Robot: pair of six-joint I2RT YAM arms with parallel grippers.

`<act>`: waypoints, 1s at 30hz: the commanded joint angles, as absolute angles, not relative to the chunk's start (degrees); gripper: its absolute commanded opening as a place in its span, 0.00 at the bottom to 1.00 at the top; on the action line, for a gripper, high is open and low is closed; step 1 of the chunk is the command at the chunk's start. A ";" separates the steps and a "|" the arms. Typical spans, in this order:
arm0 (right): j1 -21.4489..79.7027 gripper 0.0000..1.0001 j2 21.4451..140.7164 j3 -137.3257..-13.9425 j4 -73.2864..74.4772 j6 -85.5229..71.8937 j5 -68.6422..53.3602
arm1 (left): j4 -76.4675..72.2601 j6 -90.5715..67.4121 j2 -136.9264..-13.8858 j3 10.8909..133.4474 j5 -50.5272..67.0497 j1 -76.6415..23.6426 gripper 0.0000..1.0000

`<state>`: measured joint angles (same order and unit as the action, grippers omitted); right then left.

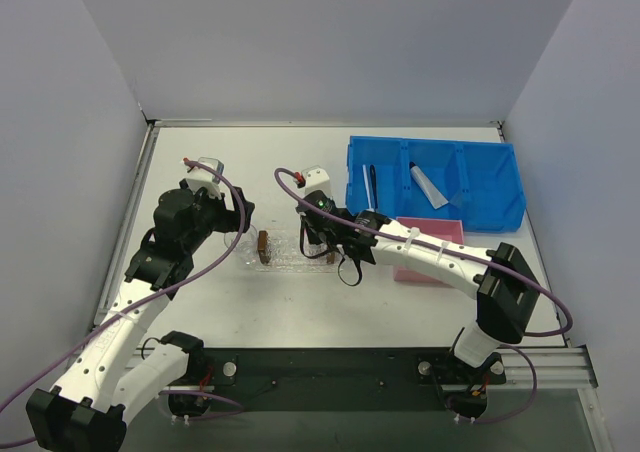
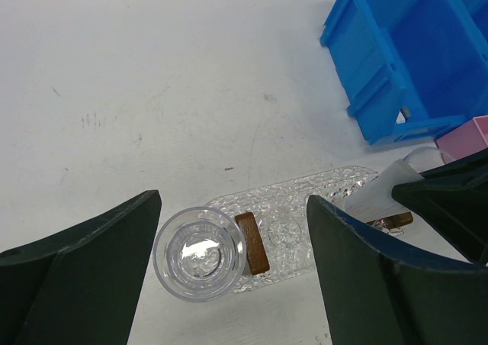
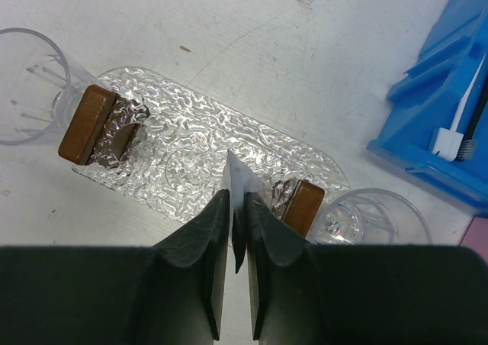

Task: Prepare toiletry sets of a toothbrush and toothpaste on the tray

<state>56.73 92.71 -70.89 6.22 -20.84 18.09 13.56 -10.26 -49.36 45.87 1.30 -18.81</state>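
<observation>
1. Left gripper (image 2: 235,201) hangs over the left end of the tray (image 2: 290,215), fingers spread wide with nothing in them.
2. Just off that same end of the tray stands a clear cup (image 2: 200,253). It's right beside a brown block (image 2: 252,243) that lies on the tray.
3. Over the tray's right half, the right gripper (image 3: 236,204) is clenched on the toothpaste (image 3: 238,178). The thin end of the tube pokes out past the fingertips toward the tray. Honestly can't tell if it's touching the plastic.
4. On the tray's right end there's a second brown block (image 3: 301,206), with a second cup (image 3: 374,219) just off that end.
5. Right of the tray sits a pink box (image 1: 430,252).
6. Right and back from the tray, close to its right end, is a blue bin (image 1: 435,182). It holds a white toothbrush (image 3: 460,116), a black toothbrush (image 3: 480,104) and a spare tube (image 1: 430,187).
</observation>
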 commanded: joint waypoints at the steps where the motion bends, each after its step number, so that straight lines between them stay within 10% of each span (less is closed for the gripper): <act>1: 57.22 0.16 93.60 -72.42 6.59 -20.92 20.65 | 12.74 -10.11 -49.22 47.55 1.23 -19.07 0.88; 13: 57.39 0.50 92.11 -72.51 6.68 -20.39 20.92 | 12.74 -10.02 -49.13 47.64 1.23 -19.07 0.88; 30: 48.71 0.52 74.89 -80.15 22.12 -12.04 10.03 | 11.34 -6.42 -49.13 46.93 2.81 -18.98 0.88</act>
<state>55.27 81.43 -75.20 13.89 -14.96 14.39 13.52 -8.69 -49.36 45.87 2.17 -18.81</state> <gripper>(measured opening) 0.544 0.880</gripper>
